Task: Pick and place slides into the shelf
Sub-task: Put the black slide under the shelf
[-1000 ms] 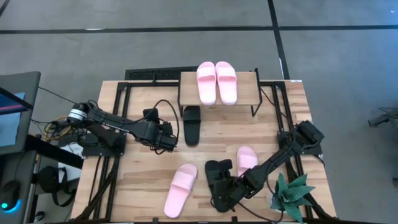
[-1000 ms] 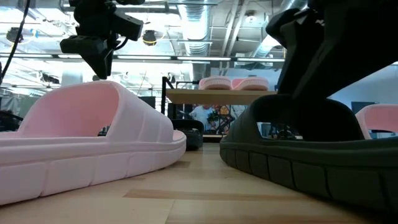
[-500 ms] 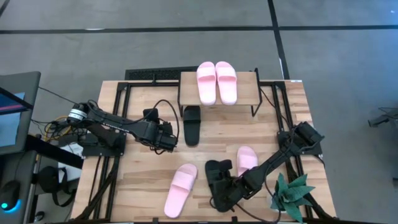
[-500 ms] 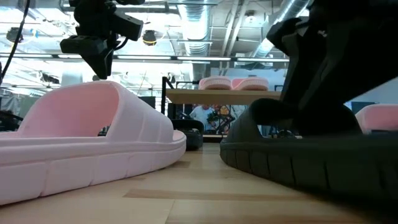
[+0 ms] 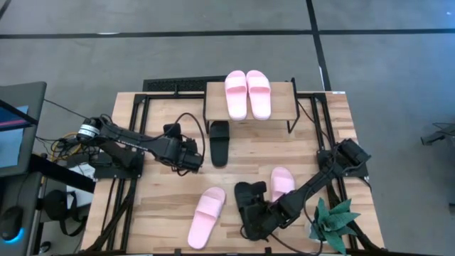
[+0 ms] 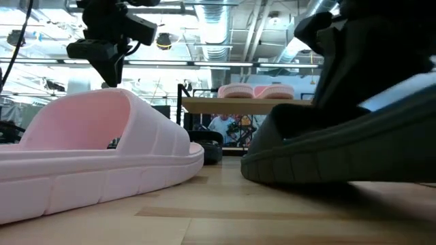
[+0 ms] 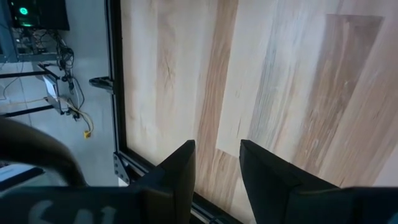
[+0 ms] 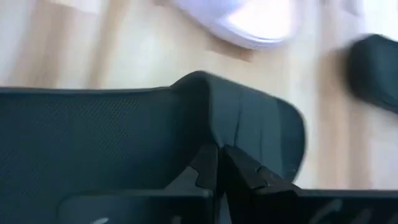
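Observation:
Two pink slides (image 5: 247, 94) lie on the top board of the shelf (image 5: 284, 107) at the table's far side. One black slide (image 5: 220, 142) lies flat on the table in front of the shelf. Pink slides lie at the near middle (image 5: 207, 217) and near right (image 5: 281, 182). Between those two is a second black slide (image 5: 249, 205), tilted, with my right gripper (image 5: 264, 215) shut on it. My left gripper (image 5: 189, 157) hangs open above bare table, left of the first black slide. My right gripper pinches the black slide at its strap's edge (image 8: 214, 146) between its two fingers, slanting down from the table's right. The slide is tilted: the near end is raised and the far end (image 6: 253, 165) rests on the table.
A green artificial plant (image 5: 334, 223) stands at the near right corner, close beside my right arm. Black frame rails (image 5: 135, 121) and cables run along the table's left side. The near pink slide (image 6: 95, 150) lies just left of the black one.
The black slide under my right gripper has tipped. Its near end has risen off the table, while its far end has stayed down. My right hand has stayed about where it was. The pink slides have not moved.

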Available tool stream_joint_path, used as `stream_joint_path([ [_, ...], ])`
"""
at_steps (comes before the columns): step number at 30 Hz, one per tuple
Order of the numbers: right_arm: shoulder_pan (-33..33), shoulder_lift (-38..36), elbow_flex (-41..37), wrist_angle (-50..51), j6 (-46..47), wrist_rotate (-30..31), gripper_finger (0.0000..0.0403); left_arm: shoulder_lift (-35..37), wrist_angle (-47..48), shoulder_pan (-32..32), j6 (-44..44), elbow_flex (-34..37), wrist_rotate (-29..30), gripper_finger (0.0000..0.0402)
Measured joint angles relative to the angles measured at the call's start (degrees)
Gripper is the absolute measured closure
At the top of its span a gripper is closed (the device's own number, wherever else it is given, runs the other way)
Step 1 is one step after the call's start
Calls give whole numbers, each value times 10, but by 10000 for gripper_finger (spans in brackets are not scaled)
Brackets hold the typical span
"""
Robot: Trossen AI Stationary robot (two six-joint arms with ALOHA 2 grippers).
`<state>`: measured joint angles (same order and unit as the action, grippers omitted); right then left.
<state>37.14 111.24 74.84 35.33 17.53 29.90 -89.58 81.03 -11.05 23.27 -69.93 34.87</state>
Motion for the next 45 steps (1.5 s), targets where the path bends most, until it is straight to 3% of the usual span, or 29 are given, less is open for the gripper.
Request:
stream_joint_path([
  [4, -13, 2, 22, 68, 20, 33, 400, 0, 0, 6, 0, 0, 0, 286],
  [29, -82, 1, 121, 230, 15, 58, 402, 0, -11, 12, -5, 0, 11, 286],
  [45, -173, -7, 107, 211, -59, 77, 403, 0, -10, 12, -5, 0, 15, 286],
])
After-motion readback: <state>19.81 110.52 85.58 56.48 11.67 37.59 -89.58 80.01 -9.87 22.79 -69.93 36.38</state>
